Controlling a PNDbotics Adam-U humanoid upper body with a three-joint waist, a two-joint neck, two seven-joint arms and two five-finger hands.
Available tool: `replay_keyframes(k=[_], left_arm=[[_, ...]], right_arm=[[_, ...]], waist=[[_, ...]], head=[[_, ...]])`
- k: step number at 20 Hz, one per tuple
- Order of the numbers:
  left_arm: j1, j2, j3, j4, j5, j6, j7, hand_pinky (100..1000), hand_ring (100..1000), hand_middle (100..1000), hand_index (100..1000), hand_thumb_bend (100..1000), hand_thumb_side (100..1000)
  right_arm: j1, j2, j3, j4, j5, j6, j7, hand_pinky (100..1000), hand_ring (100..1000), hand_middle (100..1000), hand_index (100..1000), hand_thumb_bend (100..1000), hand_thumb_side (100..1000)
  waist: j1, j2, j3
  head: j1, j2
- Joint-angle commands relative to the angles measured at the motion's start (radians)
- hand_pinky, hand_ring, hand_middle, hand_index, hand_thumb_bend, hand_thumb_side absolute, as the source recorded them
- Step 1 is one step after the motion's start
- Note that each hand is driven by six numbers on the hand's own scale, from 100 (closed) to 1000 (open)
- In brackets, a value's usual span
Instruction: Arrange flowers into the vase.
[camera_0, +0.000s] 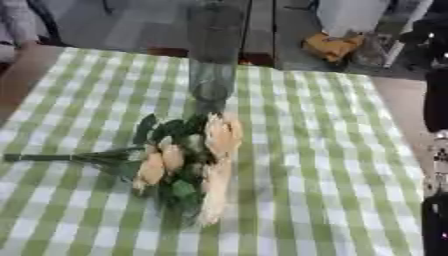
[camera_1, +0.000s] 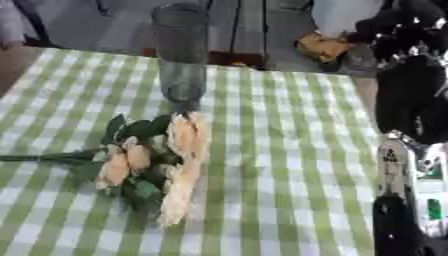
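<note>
- No brand, label or readable writing shows on the table.
- A tall clear glass vase (camera_0: 213, 60) stands upright at the far middle of the tabletop, which is covered by a green-and-white checked cloth (camera_0: 324, 150).
- A bunch of peach artificial flowers with dark green leaves (camera_0: 188, 157) lies flat on the cloth just in front of the vase, stems pointing left.
- The robot's black and silver right arm (camera_1: 411, 150) runs down the right edge; whether its hand is spread or curled cannot be told.
</note>
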Motion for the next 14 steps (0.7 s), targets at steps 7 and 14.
replay_keyframes(k=[7,14], left_arm=[[-0.103,0.216,-0.068,-0.014,-0.234,0.201,-0.187,618,866,957,1000,100,366],[-0.178,0.304,-0.147,-0.014,-0.358,0.324,-0.532,683,903,998,1000,100,311]], right_arm=[[0.003,-0.012,0.012,-0.022,-0.007,0.009,0.003,634,666,610,795,100,1000],[0.006,-0.012,0.019,-0.022,-0.01,0.012,0.007,634,666,610,795,100,1000]], waist=[[0.021,-0.034,-0.011],[0.024,-0.044,-0.026]], head=[[0.013,0.016],[0.03,-0.008]])
